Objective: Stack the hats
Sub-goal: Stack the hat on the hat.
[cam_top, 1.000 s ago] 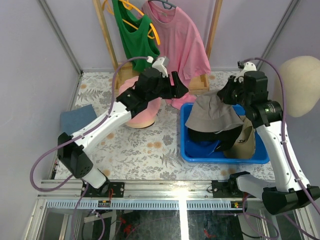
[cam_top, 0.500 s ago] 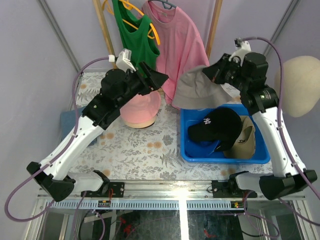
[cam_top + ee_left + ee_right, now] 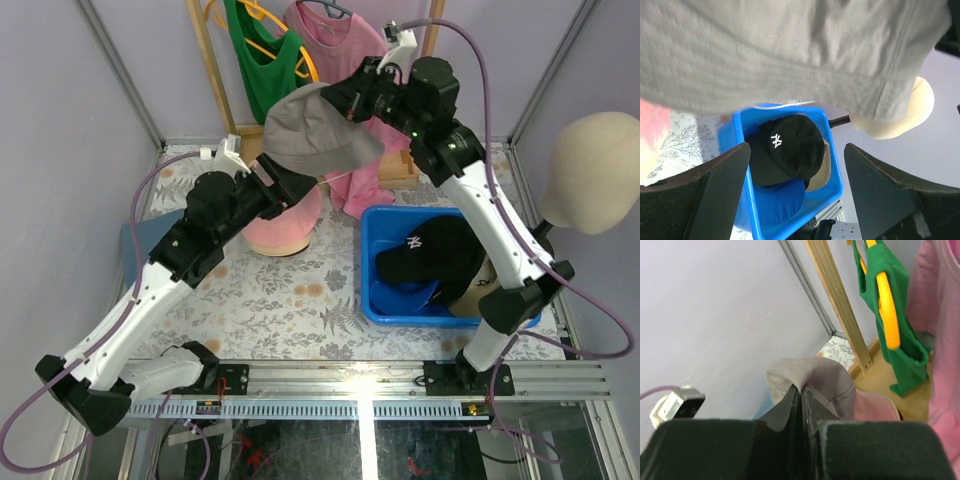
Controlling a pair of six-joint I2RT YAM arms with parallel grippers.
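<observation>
A grey-taupe bucket hat hangs high in the air, and my right gripper is shut on a fold of its fabric. Below it a pink hat rests on the table. My left gripper is open just under the grey hat's brim, its fingers wide apart with nothing between them. The blue bin holds a black cap with a white logo, a blue cap and a khaki cap.
A cream mannequin head stands at the right. Green and pink shirts hang on a wooden rack at the back. A blue-grey flat piece lies at the left wall.
My right arm has lifted the grey hat out of the bin and carried it left, over the pink hat. My left arm has pulled back beneath it, its jaws slightly wider.
</observation>
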